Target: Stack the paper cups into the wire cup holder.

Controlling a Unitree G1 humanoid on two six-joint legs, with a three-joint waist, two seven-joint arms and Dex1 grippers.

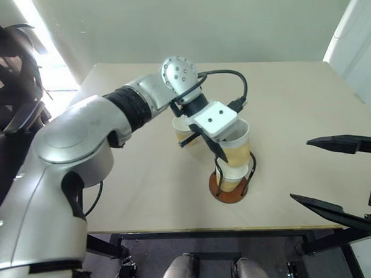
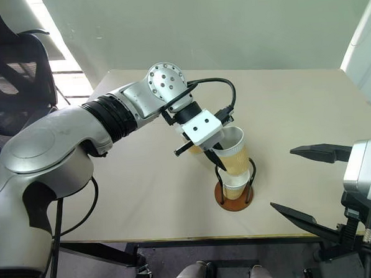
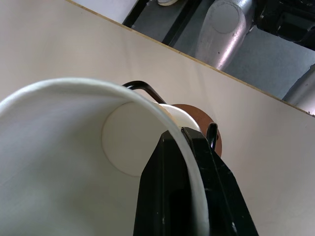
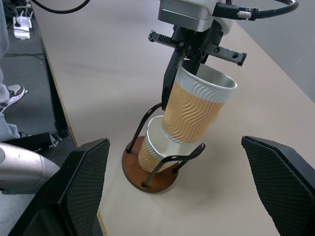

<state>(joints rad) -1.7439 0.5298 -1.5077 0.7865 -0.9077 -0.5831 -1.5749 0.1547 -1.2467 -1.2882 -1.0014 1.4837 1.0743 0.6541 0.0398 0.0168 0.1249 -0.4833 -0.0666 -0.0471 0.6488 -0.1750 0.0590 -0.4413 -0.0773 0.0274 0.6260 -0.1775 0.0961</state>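
**Second cup going into the holder**

The left gripper (image 4: pixel 183 58) has its fingers (image 3: pixel 170 196) clamped on the rim of a paper cup (image 4: pixel 193 109), held tilted with its base entering the cup already seated (image 4: pixel 156 152) in the wire cup holder (image 4: pixel 147 177), near the table's (image 1: pixel 296 108) front edge. A third cup (image 1: pixel 182 130) waits behind the left gripper. The right gripper (image 1: pixel 337 174) hangs with fingers wide apart, off the front right corner.

The robot's left arm (image 1: pixel 80 144) wore glossy silver shells, a ribbed black sleeve and a round, screw-studded wrist joint (image 1: pixel 178 72). A black cable (image 1: pixel 229 80) looped over its white wrist housing (image 1: pixel 215 119). Flat black fingers (image 4: pixel 275 177) carried textured pads.
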